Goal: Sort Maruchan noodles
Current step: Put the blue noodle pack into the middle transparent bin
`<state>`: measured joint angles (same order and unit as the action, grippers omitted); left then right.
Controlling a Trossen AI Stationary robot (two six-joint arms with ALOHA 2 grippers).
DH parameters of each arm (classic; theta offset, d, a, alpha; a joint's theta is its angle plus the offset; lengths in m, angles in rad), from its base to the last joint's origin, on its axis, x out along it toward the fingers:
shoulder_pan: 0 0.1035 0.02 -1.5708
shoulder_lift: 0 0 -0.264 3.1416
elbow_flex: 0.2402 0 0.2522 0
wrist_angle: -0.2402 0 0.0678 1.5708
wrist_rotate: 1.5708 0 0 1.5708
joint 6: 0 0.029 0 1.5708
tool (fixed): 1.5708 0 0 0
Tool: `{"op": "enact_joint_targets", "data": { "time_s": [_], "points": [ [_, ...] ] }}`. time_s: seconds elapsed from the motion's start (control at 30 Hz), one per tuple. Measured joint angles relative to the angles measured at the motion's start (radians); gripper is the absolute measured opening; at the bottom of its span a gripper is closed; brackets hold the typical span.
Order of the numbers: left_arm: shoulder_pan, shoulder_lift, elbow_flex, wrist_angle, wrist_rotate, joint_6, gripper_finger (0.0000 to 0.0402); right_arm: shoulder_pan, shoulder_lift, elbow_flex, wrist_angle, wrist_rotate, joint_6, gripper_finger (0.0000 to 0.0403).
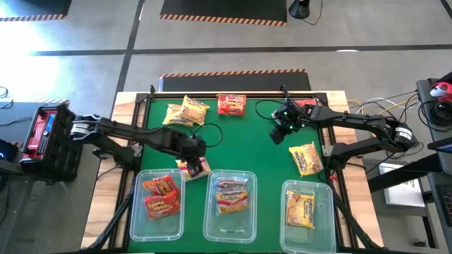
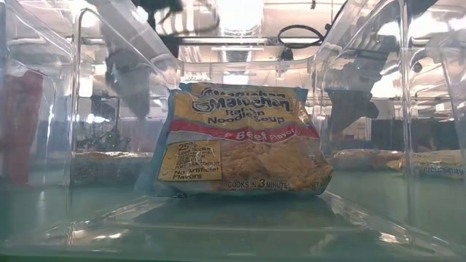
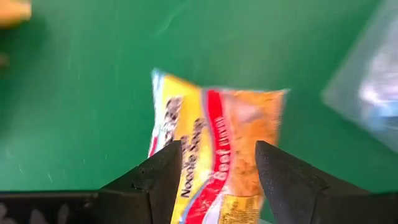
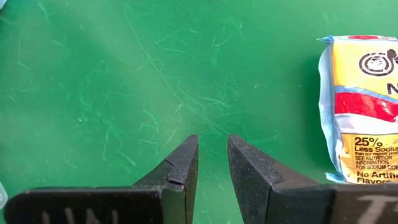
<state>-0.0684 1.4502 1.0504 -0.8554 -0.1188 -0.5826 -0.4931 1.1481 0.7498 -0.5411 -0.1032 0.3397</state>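
Observation:
My left gripper [image 3: 217, 149] [image 1: 191, 149] is over the table's near middle, just beyond the tubs, and is part open above a yellow-and-pink noodle packet [image 3: 217, 124] [image 1: 195, 168]. My right gripper [image 4: 213, 140] [image 1: 284, 123] hovers over bare green mat at the far right. It is shut to a narrow slit and holds nothing. A yellow packet [image 4: 364, 106] lies flat on the mat beside it. Loose packets also lie flat on the mat: yellow ones [image 1: 187, 111], a red one [image 1: 232, 104] and a yellow one [image 1: 306, 157]. My left gripper does not hold the yellow-and-pink packet. I cannot tell whether the packet is clear of the mat.
Three clear tubs stand along the near edge. The left tub [image 1: 134, 212] holds red packets, the middle tub [image 1: 208, 212] holds yellow-pink ones [image 2: 240, 142], and the right tub [image 1: 326, 212] holds a yellow one. Another red packet [image 1: 305, 106] lies under the right arm. Bare mat lies at the table's centre [image 1: 244, 141].

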Motion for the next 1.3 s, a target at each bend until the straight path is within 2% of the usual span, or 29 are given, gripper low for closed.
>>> {"op": "enact_joint_targets", "data": {
  "time_s": [0.17, 0.33, 0.63, 1.0, 1.17, 1.3],
  "points": [
    [0.004, 0.009, -0.067, 0.017, 0.039, -0.031, 0.0187, 0.0, 0.0, 0.0, 0.0, 0.0, 0.0, 0.0077],
    [0.005, 0.013, -0.098, 0.039, 0.117, 0.029, 0.0187, 0.0, 0.0, 0.0, 0.0, 0.0, 0.0, 0.0077],
    [0.046, 0.027, -0.202, 0.241, 0.163, 0.049, 0.0187, 0.0, 0.0, 0.0, 0.0, 0.0, 0.0, 0.0077],
    [0.122, 0.062, -0.205, 0.276, 0.159, 0.122, 0.0187, 0.0, 0.0, 0.0, 0.0, 0.0, 0.0, 0.0077],
    [0.178, 0.081, -0.205, 0.338, 0.157, 0.176, 0.0187, 0.0, 0.0, 0.0, 0.0, 0.0, 0.0, 0.0077],
    [0.243, 0.098, -0.206, 0.422, 0.113, 0.182, 0.0187, 0.0, 0.0, 0.0, 0.0, 0.0, 0.0, 0.0077]
  ]
}}
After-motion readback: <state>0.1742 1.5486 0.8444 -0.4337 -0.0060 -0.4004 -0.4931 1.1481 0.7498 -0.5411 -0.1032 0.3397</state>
